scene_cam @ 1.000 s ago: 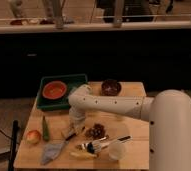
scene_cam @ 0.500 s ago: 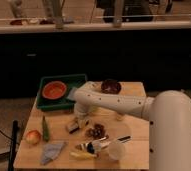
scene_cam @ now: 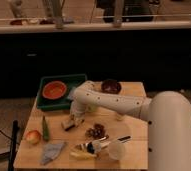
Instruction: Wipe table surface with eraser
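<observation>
Now white arm's gripper (scene_cam: 74, 120) low over light wooden table (scene_cam: 134, 131), centre-left; small blocky eraser (scene_cam: 67, 124) at its tip, touching tabletop. Finger state: shut. Green tray (scene_cam: 49, 102) at 11 o'clock.

— What's on the wooden table (scene_cam: 131, 131)?
— A green tray (scene_cam: 48, 102) at the back left; an apple (scene_cam: 33, 136); a grey cloth (scene_cam: 52, 151); a white cup (scene_cam: 117, 149); the gripper (scene_cam: 71, 122) low at the middle.

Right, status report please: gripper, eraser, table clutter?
Gripper low over table, left-centre. Eraser at its tip, on the surface. Grapes and green vegetable close by.
</observation>
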{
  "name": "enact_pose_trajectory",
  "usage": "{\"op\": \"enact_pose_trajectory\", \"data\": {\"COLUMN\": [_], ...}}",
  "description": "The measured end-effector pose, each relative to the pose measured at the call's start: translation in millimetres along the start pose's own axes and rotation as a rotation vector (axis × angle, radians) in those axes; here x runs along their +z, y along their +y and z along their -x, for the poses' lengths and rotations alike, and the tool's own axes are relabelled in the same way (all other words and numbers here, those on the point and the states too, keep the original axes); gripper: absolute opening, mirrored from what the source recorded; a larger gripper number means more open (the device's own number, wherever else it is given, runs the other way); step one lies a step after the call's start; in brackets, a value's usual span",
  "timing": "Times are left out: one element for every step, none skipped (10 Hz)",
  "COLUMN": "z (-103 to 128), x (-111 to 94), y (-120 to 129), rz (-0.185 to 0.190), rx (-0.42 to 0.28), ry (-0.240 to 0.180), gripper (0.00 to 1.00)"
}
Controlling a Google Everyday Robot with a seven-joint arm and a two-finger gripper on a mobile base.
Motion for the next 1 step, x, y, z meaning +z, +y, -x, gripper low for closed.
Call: {"op": "enact_pose_trajectory", "data": {"z": [8.5], "x": [3.0], "y": [1.5], "rz": [0.002], "rx": [-0.022], "ry": [-0.022], "gripper": [0.01]}}
